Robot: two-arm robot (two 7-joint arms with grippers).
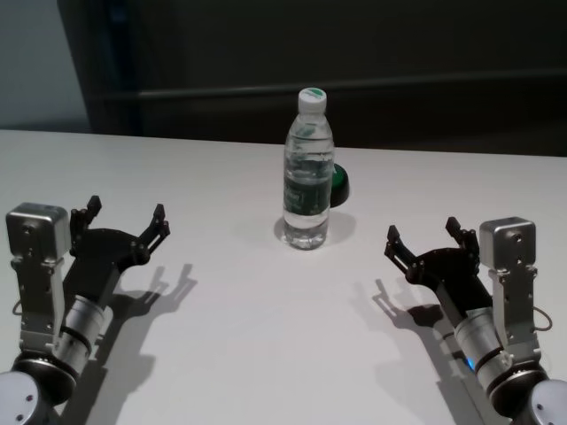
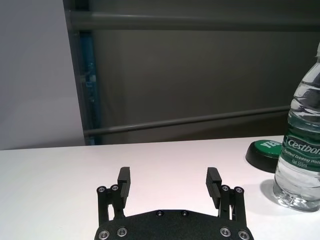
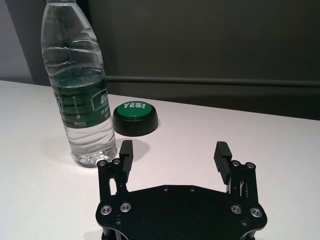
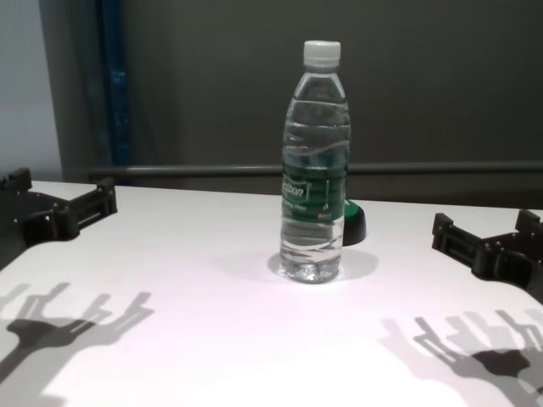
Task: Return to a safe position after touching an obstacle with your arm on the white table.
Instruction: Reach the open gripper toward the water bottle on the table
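Bottle (image 1: 307, 177) upright near the middle of the white table (image 1: 257, 336), toward its far side, white cap on top and a dark green label band around its waist, clear water showing above and below. Nothing touches it. Just behind it and a little to the robot's right sits a low black button (image 3: 135, 118) with a green top reading "YES!", close to the bottle's base but apart from it in the right wrist view.

Over on the left, the left gripper (image 1: 124, 217) hangs above the near left part of the table, well apart from the bottle, its jaws spread wide with nothing between them. The left wrist view shows both fingers (image 2: 214, 181) parted, bare tabletop in the gap, and the bottle off to one side.

On the other flank, the right gripper (image 1: 423, 237) mirrors it, above the near right part of the table, also well clear of the bottle. Its jaws stand wide apart too, holding nothing. From the chest view both grippers sit at the picture's edges, the bottle standing alone between them, and each arm throws a sharp shadow (image 4: 72, 326) on the white surface toward the near edge.
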